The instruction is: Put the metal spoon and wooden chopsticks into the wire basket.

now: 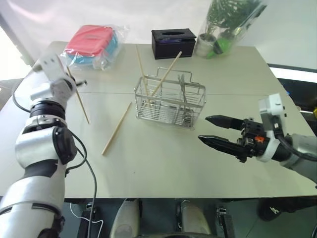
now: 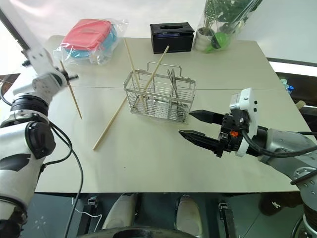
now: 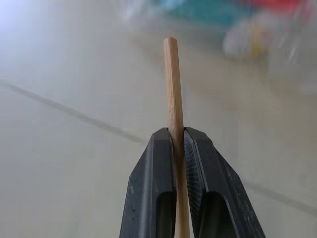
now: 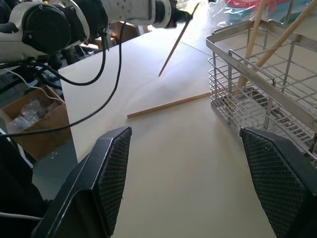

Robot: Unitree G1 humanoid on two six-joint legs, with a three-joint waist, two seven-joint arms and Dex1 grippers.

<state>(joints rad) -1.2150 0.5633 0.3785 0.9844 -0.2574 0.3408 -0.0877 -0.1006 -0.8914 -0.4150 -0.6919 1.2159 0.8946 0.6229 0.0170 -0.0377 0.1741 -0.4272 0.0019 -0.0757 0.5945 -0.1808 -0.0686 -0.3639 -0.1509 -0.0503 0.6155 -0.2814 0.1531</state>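
My left gripper [image 1: 75, 83] is raised over the table's left side, shut on one of the wooden chopsticks [image 3: 172, 84], which hangs slanted with its lower tip near the tabletop [image 1: 88, 121]. A second chopstick [image 1: 117, 128] lies flat on the table just left of the wire basket [image 1: 170, 103]. Two more chopsticks [image 1: 165, 74] lean upright in the basket's left part. Slim shiny cutlery, apparently the metal spoon [image 1: 183, 96], stands in its right part. My right gripper [image 1: 202, 129] hovers open to the right of the basket, pointing at it, with nothing between its fingers.
A black tissue box [image 1: 173, 42] sits behind the basket. A bagged red and blue item [image 1: 91, 43] lies at the back left, and a wrapped plant [image 1: 225, 27] at the back right. A cardboard box [image 4: 29, 114] stands on the floor beyond the table's left edge.
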